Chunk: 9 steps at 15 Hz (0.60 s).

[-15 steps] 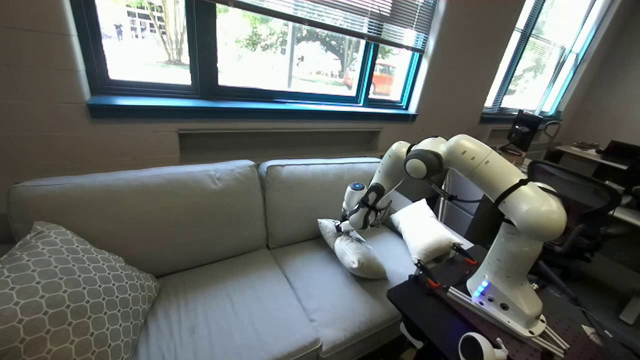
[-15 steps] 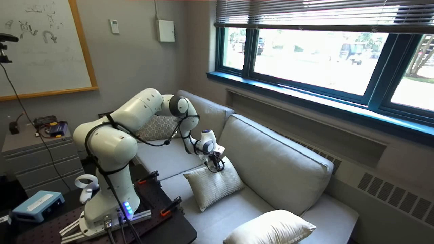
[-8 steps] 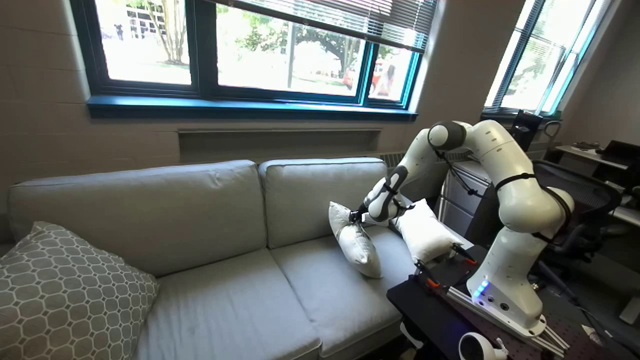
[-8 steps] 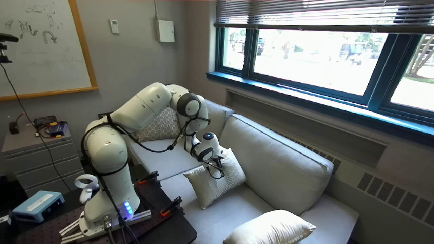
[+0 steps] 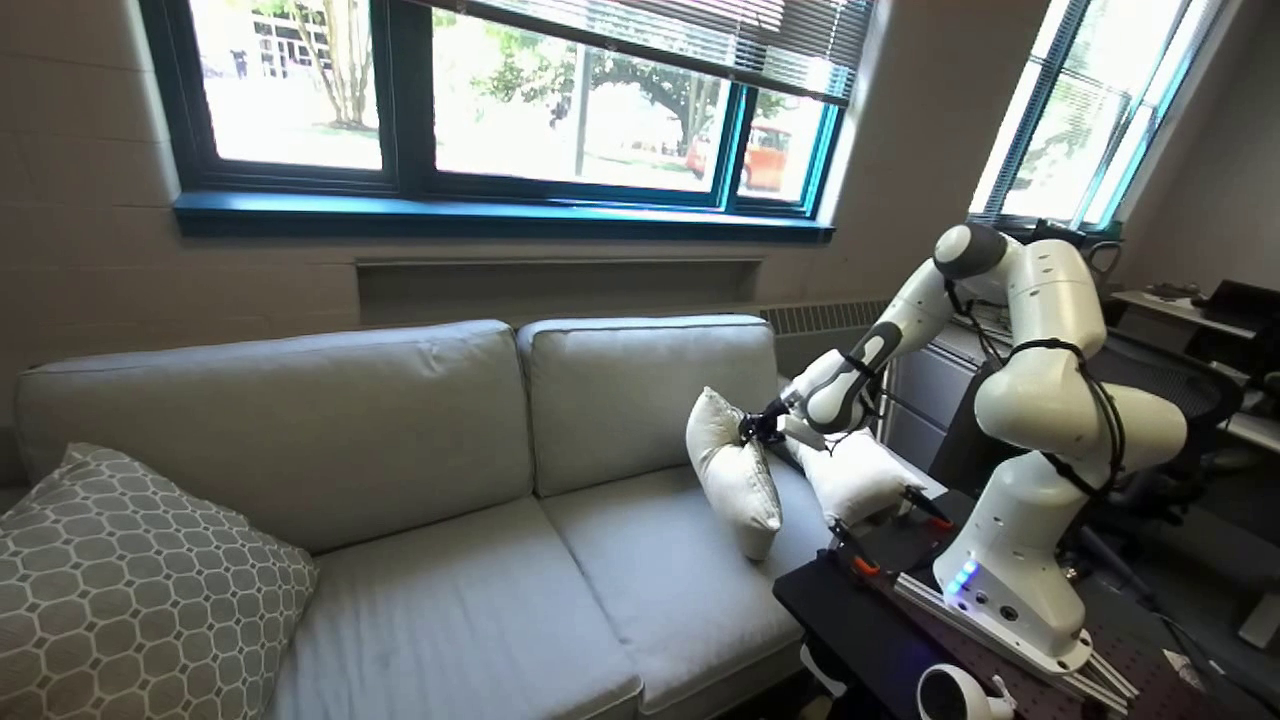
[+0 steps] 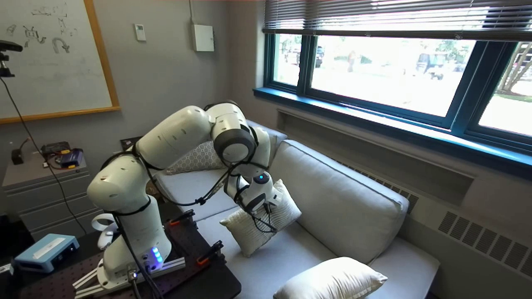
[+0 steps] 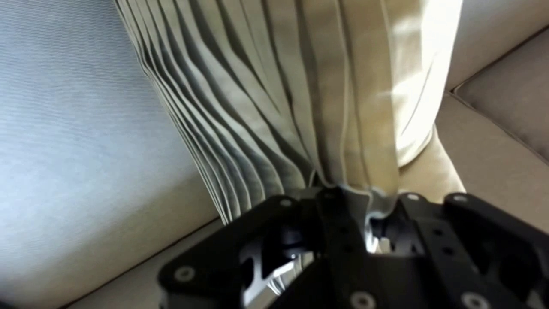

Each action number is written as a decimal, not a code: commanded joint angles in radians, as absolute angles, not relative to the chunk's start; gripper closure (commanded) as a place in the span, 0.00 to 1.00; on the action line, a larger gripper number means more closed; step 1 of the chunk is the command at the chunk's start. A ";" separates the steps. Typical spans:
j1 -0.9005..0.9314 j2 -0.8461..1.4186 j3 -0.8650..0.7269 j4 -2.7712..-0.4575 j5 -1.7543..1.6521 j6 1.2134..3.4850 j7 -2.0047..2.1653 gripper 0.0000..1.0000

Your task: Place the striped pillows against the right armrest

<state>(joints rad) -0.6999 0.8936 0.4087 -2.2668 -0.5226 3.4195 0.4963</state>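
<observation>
My gripper (image 7: 371, 206) is shut on an edge of a cream striped pillow (image 7: 257, 86), whose pleated fabric bunches up between the fingers. In an exterior view that striped pillow (image 5: 730, 470) stands steeply tilted above the sofa seat; whether its lowest corner touches the seat I cannot tell. Another cream pillow (image 6: 332, 280) lies at the sofa's end by the right armrest (image 6: 411, 263), which it partly covers. Seen from the window-facing side, this pillow (image 5: 855, 478) sits behind my gripper (image 5: 760, 427), and the hand hides part of it.
A large grey lattice pillow (image 5: 140, 590) occupies the sofa's far end. Back cushions (image 6: 332, 199) rise behind the held pillow. The black table (image 5: 850, 610) carrying my base adjoins the seat front, with orange-tipped clamps (image 6: 210, 253) along its edge.
The arm has drawn back toward its base, carrying the held pillow toward the armrest end. That pillow now stands more upright. The other pillow has stayed in place.
</observation>
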 commanded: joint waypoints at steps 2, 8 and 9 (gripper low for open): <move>-1.040 0.826 0.509 -2.352 -0.614 3.384 0.510 0.92; -1.349 0.837 0.675 -2.315 -0.684 3.260 0.483 0.93; -1.379 0.854 0.715 -2.307 -0.692 3.225 0.470 0.93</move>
